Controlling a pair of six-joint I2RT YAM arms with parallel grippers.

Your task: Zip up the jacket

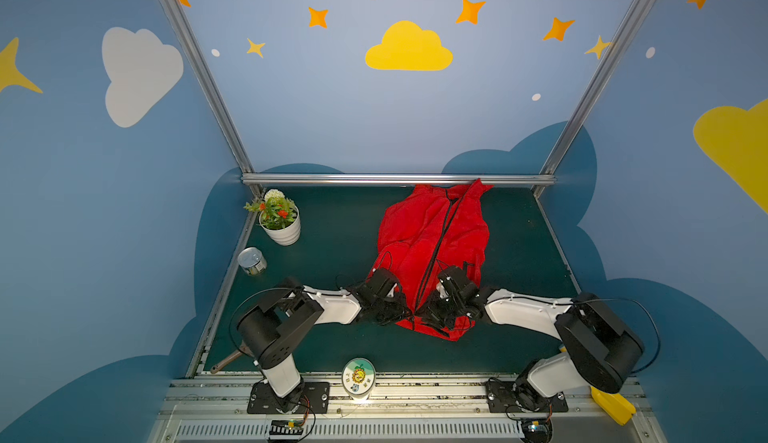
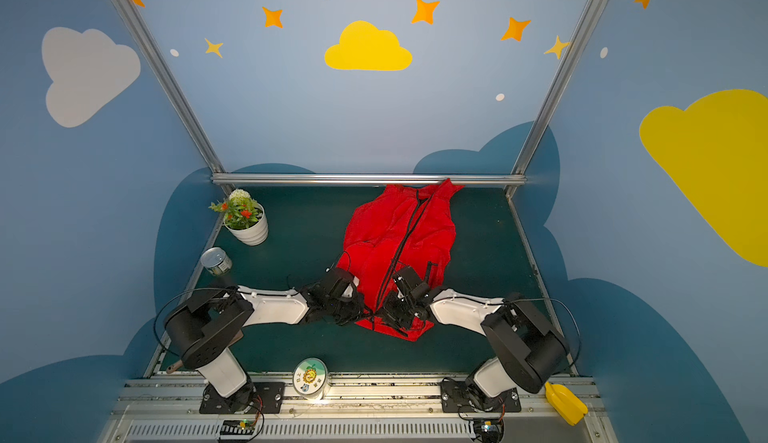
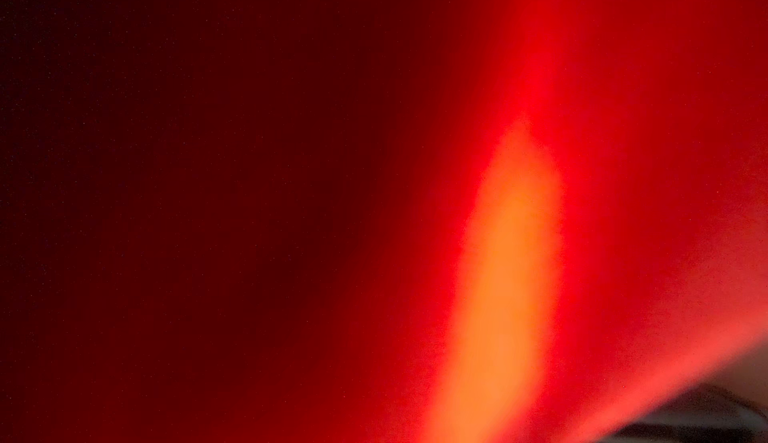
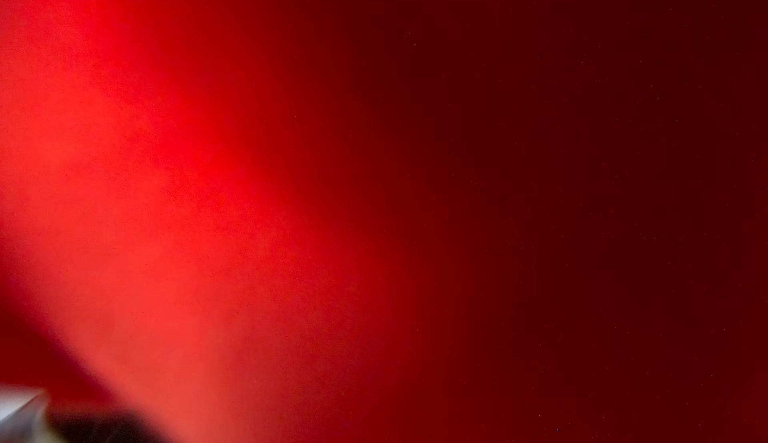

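Observation:
The red jacket [image 1: 432, 233] [image 2: 399, 233] lies flat on the dark green table, collar at the back rail and hem toward me. Its black zipper [image 1: 436, 254] runs down the middle and gapes near the collar. My left gripper [image 1: 404, 314] [image 2: 360, 314] sits at the hem just left of the zipper's foot, shut with hem fabric at its tips. My right gripper [image 1: 424, 314] [image 2: 384, 315] rests on the hem just right of the zipper, its jaws hidden by its own body. Both wrist views are filled with blurred red jacket fabric [image 3: 623, 129] [image 4: 124, 171], so neither shows any fingers.
A white pot of flowers [image 1: 279, 223] and a tin can [image 1: 252, 261] stand at the left edge. A round lidded tub [image 1: 358, 376] sits at the front rail, with a yellow scoop [image 1: 613, 407] at the front right. A wooden handle [image 1: 226, 362] pokes out under the left arm.

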